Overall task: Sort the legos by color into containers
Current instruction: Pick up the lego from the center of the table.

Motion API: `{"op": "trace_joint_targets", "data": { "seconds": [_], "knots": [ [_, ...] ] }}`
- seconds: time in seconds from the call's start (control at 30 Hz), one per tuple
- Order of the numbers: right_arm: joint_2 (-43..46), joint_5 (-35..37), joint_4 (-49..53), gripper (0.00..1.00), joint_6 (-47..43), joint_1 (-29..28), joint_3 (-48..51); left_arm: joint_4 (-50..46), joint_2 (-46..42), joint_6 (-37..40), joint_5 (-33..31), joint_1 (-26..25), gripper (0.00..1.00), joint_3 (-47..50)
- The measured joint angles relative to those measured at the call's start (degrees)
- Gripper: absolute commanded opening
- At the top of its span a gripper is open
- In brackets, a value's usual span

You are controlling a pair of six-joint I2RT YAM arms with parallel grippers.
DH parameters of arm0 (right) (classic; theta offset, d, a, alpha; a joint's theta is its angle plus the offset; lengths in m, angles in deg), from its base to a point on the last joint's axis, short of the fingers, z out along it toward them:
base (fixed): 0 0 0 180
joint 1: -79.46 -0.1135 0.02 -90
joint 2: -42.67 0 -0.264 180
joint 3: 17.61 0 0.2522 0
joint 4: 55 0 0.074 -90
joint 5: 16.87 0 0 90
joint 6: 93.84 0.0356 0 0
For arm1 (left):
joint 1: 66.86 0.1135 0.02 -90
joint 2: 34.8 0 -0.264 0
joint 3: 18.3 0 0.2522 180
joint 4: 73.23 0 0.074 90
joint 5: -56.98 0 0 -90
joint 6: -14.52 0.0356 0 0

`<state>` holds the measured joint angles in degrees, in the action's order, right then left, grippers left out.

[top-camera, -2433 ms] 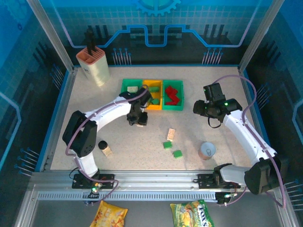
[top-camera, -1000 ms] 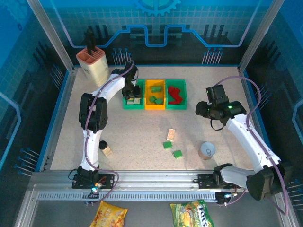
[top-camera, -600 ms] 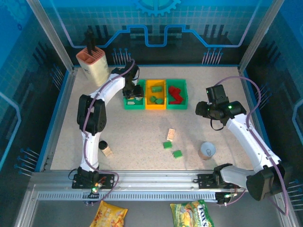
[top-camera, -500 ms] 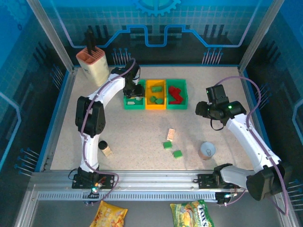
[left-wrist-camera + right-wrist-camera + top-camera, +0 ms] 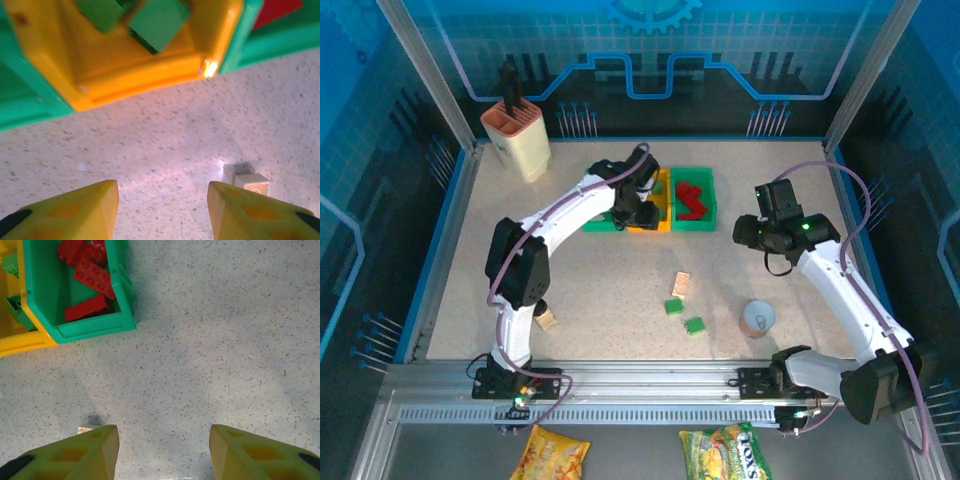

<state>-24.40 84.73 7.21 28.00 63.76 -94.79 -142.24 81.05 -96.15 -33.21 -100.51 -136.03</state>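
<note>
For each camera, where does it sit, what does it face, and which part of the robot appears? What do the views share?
Top external: above and behind the bases, looking down on the table; both arms, left tool and right tool appear.
Left wrist: on the left arm, facing down at the orange-yellow bin; its open fingers appear.
Right wrist: on the right arm, facing down at the green bin of red bricks; its open fingers appear.
Shared: all three show the orange-yellow bin.

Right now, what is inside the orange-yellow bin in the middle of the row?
Green bricks lie in the orange-yellow bin. From above, the left gripper covers much of it, so a full count is not possible.
</note>
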Motion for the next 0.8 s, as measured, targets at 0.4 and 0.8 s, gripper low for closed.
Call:
{"op": "trace_joint_targets", "data": {
  "seconds": [0.4,0.8],
  "knots": [
    [2.27,1.38,1.14,0.52,-1.09,1.79,0.5,0.26,1.22,-5.16,-0.46,-11.17,0.57,0.33],
    [2.8,1.49,1.68,0.52,-1.27,2.01,0.85,0.55,7.17,-9.07,-2.56,-16.24,0.66,-0.79]
  ]
}}
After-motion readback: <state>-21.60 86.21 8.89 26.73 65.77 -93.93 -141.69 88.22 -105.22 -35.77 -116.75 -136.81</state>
